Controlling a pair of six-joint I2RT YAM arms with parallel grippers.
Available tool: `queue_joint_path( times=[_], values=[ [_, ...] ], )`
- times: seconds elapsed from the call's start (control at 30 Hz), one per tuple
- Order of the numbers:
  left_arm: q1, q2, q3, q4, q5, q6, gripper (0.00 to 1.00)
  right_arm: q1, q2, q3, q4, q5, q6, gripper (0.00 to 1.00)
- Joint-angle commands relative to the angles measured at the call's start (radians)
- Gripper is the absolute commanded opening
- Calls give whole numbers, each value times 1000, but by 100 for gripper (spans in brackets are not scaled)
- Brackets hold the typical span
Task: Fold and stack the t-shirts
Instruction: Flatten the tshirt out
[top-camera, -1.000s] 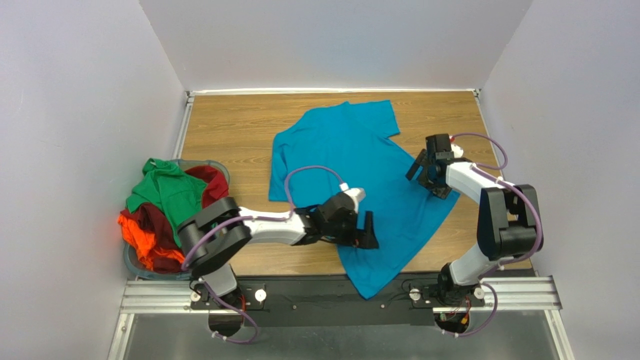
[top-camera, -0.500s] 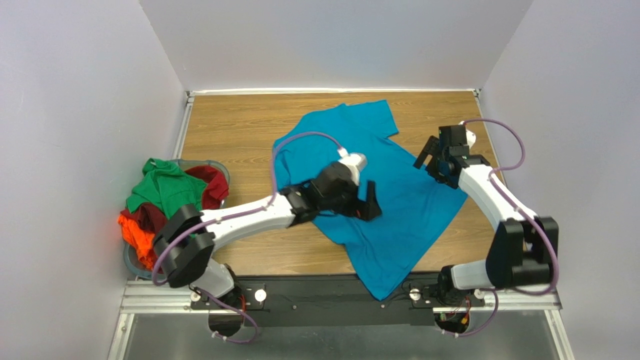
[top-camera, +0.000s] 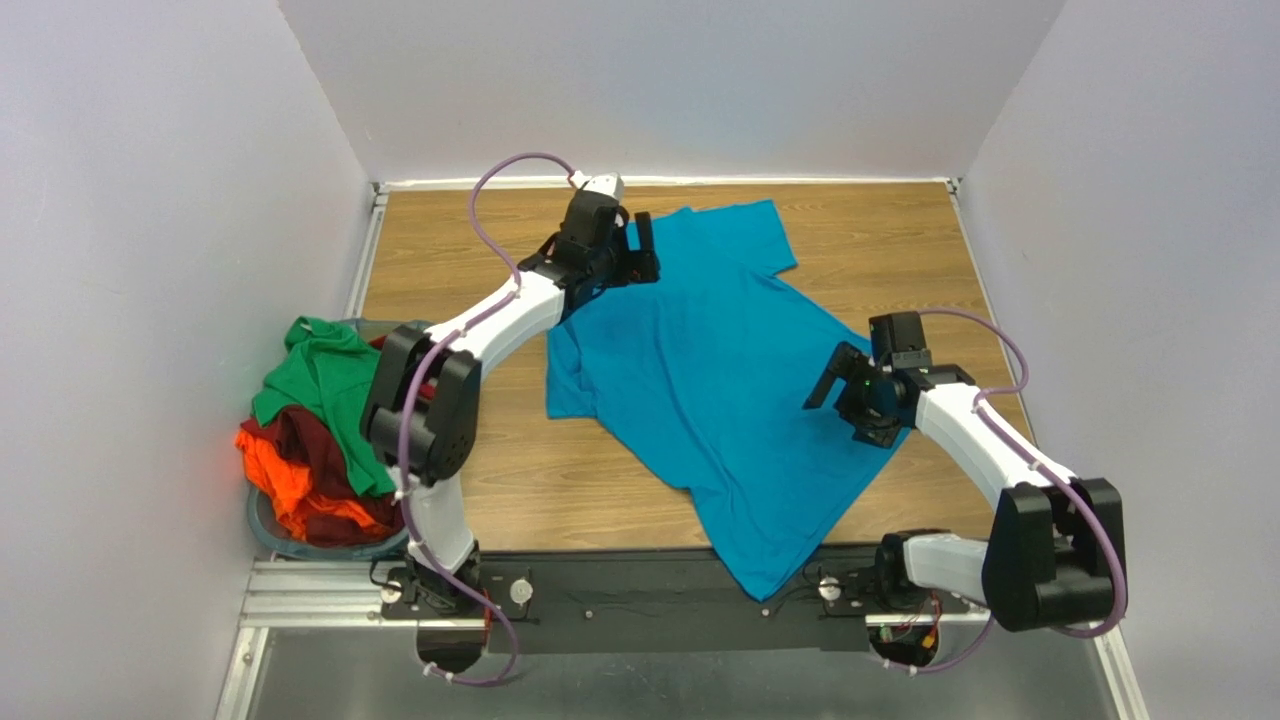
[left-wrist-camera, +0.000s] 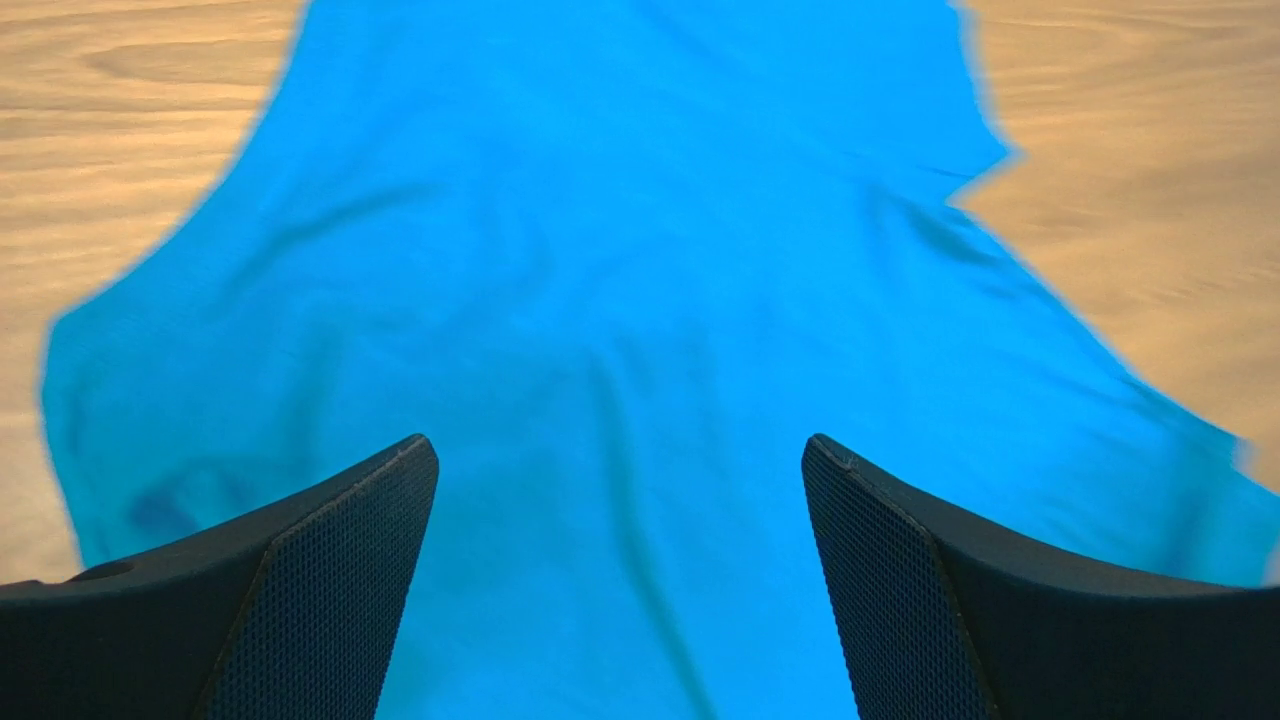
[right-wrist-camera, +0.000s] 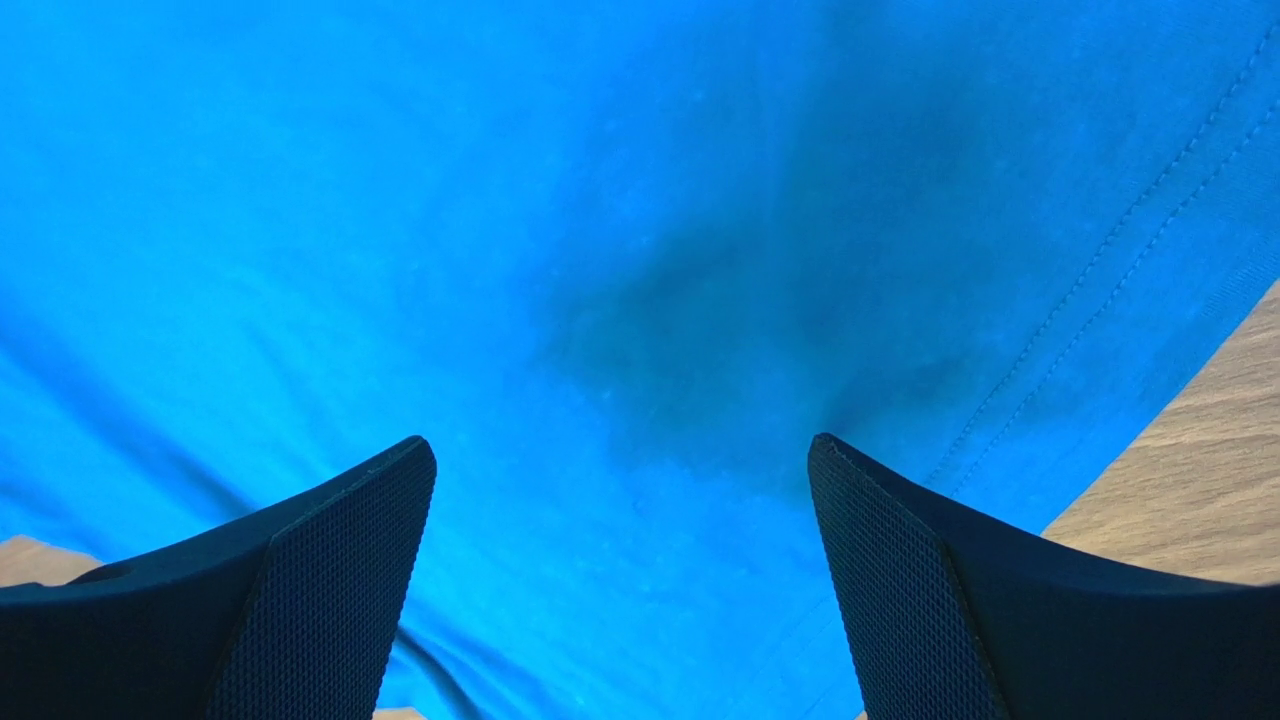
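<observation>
The teal-blue t-shirt (top-camera: 721, 375) lies spread slantwise across the middle of the wooden table (top-camera: 451, 255), its near corner lapping over the front edge. The left gripper (top-camera: 637, 249) hangs over its far-left part, jaws wide apart and empty. The right gripper (top-camera: 842, 399), equally spread and empty, hangs above its right hem. The other t-shirts (top-camera: 323, 428), green, dark red and orange, are heaped in the basket (top-camera: 268, 528) at the table's left edge. Bare wood shows at both far corners, and pale walls (top-camera: 181, 180) close three sides.

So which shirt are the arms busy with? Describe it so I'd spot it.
On the wooden table, find the teal-blue t-shirt spread across the middle. It alone lies open; the green shirt, dark red shirt and orange shirt are bunched in the basket at the left edge.
</observation>
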Motion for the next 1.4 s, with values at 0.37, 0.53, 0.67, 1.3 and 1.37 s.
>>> queue_joint_path(
  times=[0.37, 0.53, 0.67, 1.3, 1.37],
  values=[
    [94, 264, 51, -30, 43, 52, 98, -42, 412, 261, -2, 271, -31, 100],
    [112, 251, -36, -30, 43, 18, 98, -68, 549, 353, 3, 275, -52, 100],
    [114, 182, -149, -24, 67, -31, 98, -90, 667, 459, 5, 252, -79, 100],
    [-23, -174, -480, 104, 193, -198, 98, -185, 1151, 1221, -6, 249, -408, 100],
    [-23, -197, -458, 93, 155, -181, 98, -185, 1073, 1211, -11, 194, -424, 100]
  ],
)
